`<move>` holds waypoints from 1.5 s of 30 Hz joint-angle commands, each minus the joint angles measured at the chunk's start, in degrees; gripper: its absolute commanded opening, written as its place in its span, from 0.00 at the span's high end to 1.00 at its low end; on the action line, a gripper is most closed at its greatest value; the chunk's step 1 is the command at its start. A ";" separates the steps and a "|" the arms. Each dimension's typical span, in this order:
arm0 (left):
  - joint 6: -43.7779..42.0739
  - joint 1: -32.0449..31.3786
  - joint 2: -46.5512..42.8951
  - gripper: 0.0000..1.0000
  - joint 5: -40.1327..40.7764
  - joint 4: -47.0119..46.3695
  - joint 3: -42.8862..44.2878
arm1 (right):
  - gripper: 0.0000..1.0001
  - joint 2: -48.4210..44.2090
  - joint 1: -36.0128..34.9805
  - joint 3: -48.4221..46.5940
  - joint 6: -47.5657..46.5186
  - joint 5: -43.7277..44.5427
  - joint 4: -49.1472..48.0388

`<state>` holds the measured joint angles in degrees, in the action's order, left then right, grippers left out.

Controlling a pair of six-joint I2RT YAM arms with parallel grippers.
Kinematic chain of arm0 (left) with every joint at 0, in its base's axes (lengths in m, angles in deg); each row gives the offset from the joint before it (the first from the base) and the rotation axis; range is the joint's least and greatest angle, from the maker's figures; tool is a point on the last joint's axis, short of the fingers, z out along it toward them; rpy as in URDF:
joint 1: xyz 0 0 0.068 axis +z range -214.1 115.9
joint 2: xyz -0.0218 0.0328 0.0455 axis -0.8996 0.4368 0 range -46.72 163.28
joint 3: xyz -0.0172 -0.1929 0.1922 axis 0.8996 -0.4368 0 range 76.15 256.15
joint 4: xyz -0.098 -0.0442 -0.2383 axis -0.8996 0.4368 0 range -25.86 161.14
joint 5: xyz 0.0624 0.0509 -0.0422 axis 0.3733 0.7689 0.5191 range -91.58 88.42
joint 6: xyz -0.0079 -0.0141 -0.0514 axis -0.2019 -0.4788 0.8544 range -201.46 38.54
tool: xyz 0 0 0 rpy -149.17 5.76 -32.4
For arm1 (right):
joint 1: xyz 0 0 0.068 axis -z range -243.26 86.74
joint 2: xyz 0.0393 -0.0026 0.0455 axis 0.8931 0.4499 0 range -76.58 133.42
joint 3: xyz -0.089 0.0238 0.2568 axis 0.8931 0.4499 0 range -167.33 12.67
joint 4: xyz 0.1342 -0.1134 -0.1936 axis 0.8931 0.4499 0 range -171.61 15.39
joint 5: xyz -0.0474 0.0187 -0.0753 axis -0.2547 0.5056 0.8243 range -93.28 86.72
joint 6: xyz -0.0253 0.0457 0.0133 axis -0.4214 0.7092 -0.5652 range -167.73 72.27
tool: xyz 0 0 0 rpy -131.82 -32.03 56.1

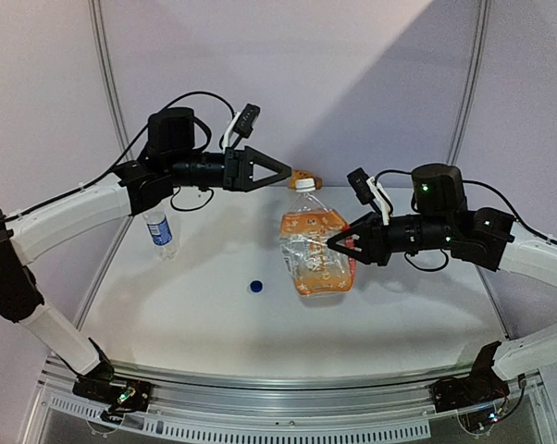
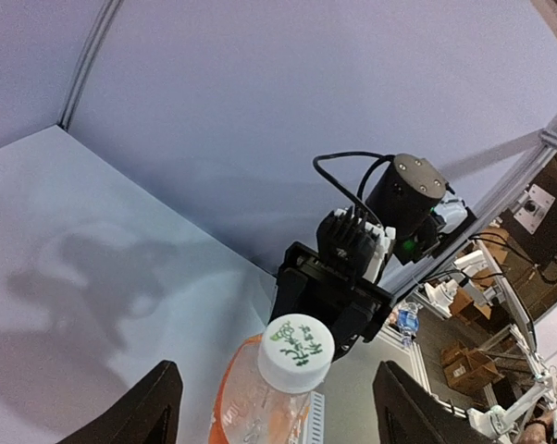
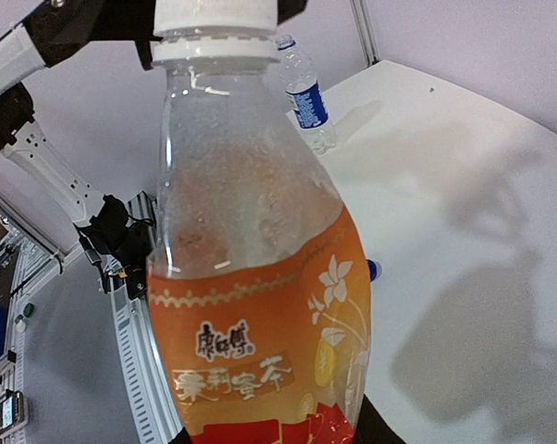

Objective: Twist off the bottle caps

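Observation:
My right gripper [image 1: 337, 242] is shut on the flat-sided orange bottle [image 1: 314, 252] and holds it upright above the table. The bottle fills the right wrist view [image 3: 260, 305], hiding most of the fingers. Its white cap [image 1: 303, 184] is on the neck. My left gripper [image 1: 286, 174] is open just left of that cap. In the left wrist view the white cap [image 2: 297, 351] lies between the spread fingers [image 2: 158, 407], untouched. The slim water bottle [image 1: 158, 230] stands uncapped at the left. The dark blue cap [image 1: 256, 286] lies on the table.
A small orange-brown object [image 1: 307, 176] sits just behind the white cap. The white table [image 1: 214, 324] has a metal rail along its near edge [image 1: 288, 393]. Purple walls close the back and sides. The water bottle [image 3: 306, 102] and blue cap [image 3: 373, 270] also show in the right wrist view.

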<state>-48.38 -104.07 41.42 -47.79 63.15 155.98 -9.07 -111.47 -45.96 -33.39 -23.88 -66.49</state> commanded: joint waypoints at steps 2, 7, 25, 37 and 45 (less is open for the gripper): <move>0.58 -1.42 3.12 0.31 -3.73 -2.41 1.73 | 1.00 0.07 0.05 -0.44 0.47 -3.14 -2.34; 0.69 -1.60 4.47 0.35 -4.40 -2.67 3.44 | 1.00 0.08 0.10 -0.69 0.33 -2.91 -1.64; -0.51 -2.22 8.01 0.49 -7.63 0.27 7.18 | 1.00 2.10 0.10 -2.70 0.50 -3.12 -1.78; -1.31 -2.40 8.54 0.90 -6.30 4.02 7.68 | 1.00 3.17 0.10 -4.19 1.03 -1.96 -1.50; -3.08 -3.11 12.15 0.97 9.10 21.65 15.85 | 1.00 9.65 0.11 -14.04 1.03 15.34 6.63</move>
<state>-50.39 -105.36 49.79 -48.23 70.75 167.00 -3.43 -111.42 -53.37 -32.07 -20.17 -62.19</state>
